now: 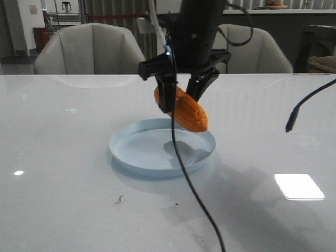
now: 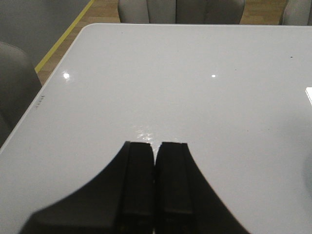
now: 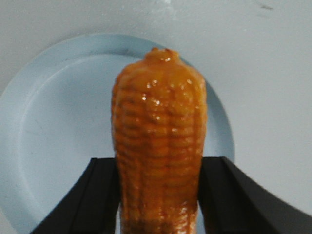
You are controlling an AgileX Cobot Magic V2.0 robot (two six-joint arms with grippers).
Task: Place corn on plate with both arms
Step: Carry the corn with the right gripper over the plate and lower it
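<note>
The orange corn (image 1: 190,112) hangs tilted, thick end down, just above the pale blue plate (image 1: 149,152) in the middle of the white table. My right gripper (image 1: 181,100) is shut on the corn's narrower upper part. In the right wrist view the corn (image 3: 158,136) sits between both black fingers (image 3: 100,195), with the plate (image 3: 53,122) beneath it. My left gripper (image 2: 156,146) is shut and empty over bare white table; it does not show in the front view.
Two grey chairs (image 1: 92,50) (image 1: 254,47) stand behind the table's far edge. A black cable (image 1: 197,199) hangs in front of the plate, and another cable end (image 1: 290,126) dangles at the right. The table's edge (image 2: 27,117) runs beside the left gripper.
</note>
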